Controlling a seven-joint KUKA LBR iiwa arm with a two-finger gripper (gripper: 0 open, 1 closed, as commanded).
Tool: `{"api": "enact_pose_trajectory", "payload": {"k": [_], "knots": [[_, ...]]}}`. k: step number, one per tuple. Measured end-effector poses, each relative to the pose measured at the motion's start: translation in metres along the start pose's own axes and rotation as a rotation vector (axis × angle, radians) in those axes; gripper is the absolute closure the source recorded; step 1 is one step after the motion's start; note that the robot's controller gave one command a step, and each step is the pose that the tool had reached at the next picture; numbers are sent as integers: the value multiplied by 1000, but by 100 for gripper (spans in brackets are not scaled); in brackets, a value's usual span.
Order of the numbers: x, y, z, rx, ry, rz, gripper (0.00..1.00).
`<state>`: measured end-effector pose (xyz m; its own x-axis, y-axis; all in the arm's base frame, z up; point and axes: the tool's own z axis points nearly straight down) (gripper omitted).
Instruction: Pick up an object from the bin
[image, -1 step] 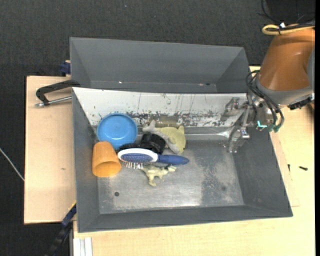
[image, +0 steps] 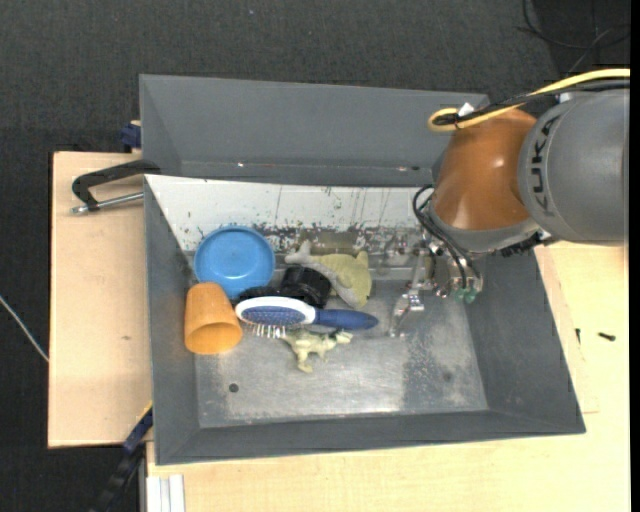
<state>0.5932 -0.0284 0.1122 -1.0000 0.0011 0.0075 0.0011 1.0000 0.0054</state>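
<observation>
My gripper (image: 410, 303) hangs low over bare bin floor, right of centre, with nothing seen in it. Closest to it, just to its left, is the blue handle of a white-and-blue brush (image: 277, 313), which lies pointing right. Behind the handle a pale yellow-green soft thing (image: 347, 275) rests near the back wall. A black round thing (image: 308, 284) lies next to that one. In front of the brush lies a small cream toy animal (image: 314, 347).
A blue round lid (image: 235, 258) sits in the back left corner, and an orange cup (image: 210, 319) lies on its side by the left wall. The arm's orange cover hangs over the bin's back right. Bare floor runs along the front and right.
</observation>
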Motion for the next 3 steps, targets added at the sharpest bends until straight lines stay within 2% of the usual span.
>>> {"api": "enact_pose_trajectory", "payload": {"k": [1, 2, 3], "knots": [[40, 45, 36, 9, -18, -154, 0], [40, 47, 37, 7, -20, -157, 100], [41, -3, -138, 11, -19, -445, 100]]}}
